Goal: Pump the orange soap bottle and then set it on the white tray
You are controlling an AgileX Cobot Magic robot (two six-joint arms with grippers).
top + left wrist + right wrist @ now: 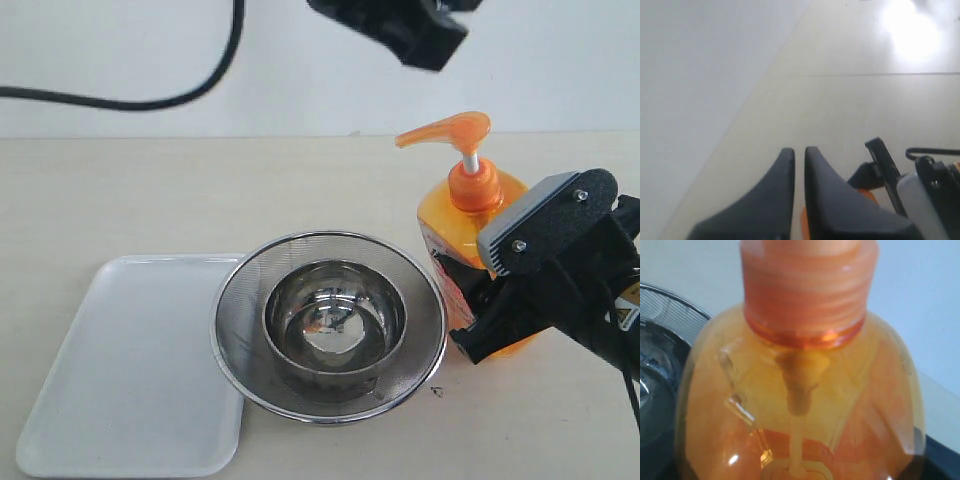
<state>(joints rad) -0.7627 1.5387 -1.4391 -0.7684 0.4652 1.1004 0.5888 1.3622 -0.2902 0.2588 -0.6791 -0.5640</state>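
Observation:
The orange soap bottle (462, 222) stands upright on the table at the right, its orange pump head (447, 130) raised on the white stem. My right gripper (497, 290) is shut on the bottle's body from the right side. In the right wrist view the bottle (800, 390) fills the frame up to its threaded collar. My left gripper (405, 30) hangs above the pump head, apart from it, with its fingers (799, 152) shut and nothing between them. A bit of the orange pump (867, 192) shows below them. The white tray (120, 380) lies flat at the front left.
A round steel mesh strainer (240, 290) with a steel bowl (335, 320) in it sits between tray and bottle, overlapping the tray's right edge. A black cable (150, 100) runs along the back left. The right arm (920, 185) shows in the left wrist view.

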